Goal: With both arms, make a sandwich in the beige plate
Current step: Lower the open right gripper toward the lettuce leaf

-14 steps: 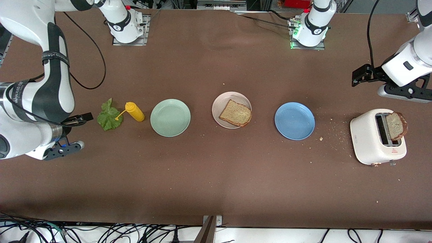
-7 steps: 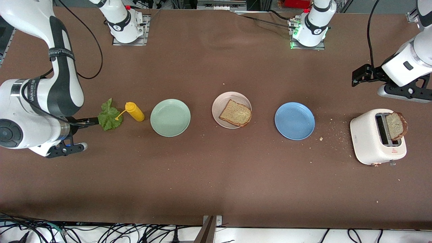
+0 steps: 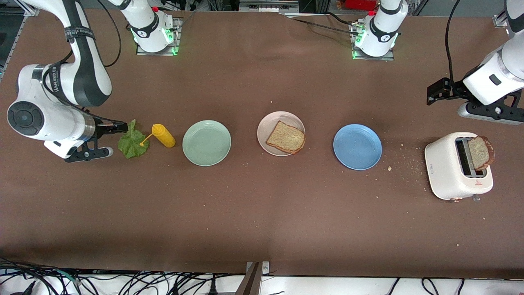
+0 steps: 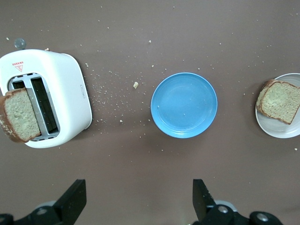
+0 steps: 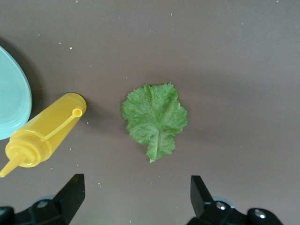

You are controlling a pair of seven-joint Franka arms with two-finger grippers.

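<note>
With one bread slice (image 3: 285, 137) on the beige plate (image 3: 266, 125), your right gripper (image 3: 116, 128), jaws apart, hangs beside the lettuce (image 3: 132, 142); left gripper (image 3: 434, 93) waits spread near the toaster (image 3: 448, 170); a skewed descent could nudge the yellow bottle (image 3: 163, 135) standing alongside the leaf.

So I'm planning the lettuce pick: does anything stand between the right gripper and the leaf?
Nothing visible does. The right gripper, open, is above the edge of the lettuce leaf at the right arm's end of the table. The yellow squeeze bottle stands beside the leaf, toward the mint-green plate, not touching it.
</note>
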